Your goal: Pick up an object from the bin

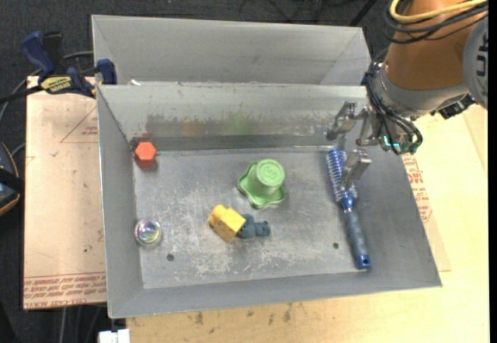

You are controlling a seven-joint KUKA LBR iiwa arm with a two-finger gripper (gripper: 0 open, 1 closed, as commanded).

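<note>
My gripper (349, 144) hangs at the bin's right side, near the back wall, with its two metal fingers apart and nothing between them. Just below it lies a blue brush (347, 206), bristle end towards the gripper and handle running to the bin's front right. One fingertip (359, 166) is right beside the bristles; I cannot tell whether it touches them. A green upturned cup (264, 182) sits left of the brush, in the middle of the bin.
A yellow block (224, 222) with a grey-blue piece (257, 230) attached lies in front of the cup. An orange block (144, 154) sits at the back left corner, and a shiny clear round thing (147, 232) at the front left. The arm's orange cover looms above the right rim.
</note>
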